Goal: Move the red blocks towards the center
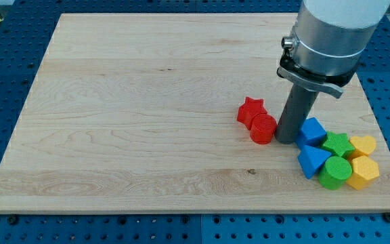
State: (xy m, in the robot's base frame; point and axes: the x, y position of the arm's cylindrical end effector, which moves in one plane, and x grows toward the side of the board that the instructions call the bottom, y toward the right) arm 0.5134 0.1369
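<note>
A red star block point(250, 110) and a red cylinder block point(263, 129) lie touching each other, right of the board's middle. My tip point(286, 139) rests on the board just right of the red cylinder, touching or nearly touching it, with a blue block point(311, 131) on the tip's other side.
A cluster sits near the view's bottom right: a blue triangular block point(310, 161), a green star block point(337, 144), a green cylinder point(335, 173), a yellow heart-like block point(363, 145) and a yellow hexagonal block point(363, 172). The wooden board's edge point(195, 211) borders a blue perforated table.
</note>
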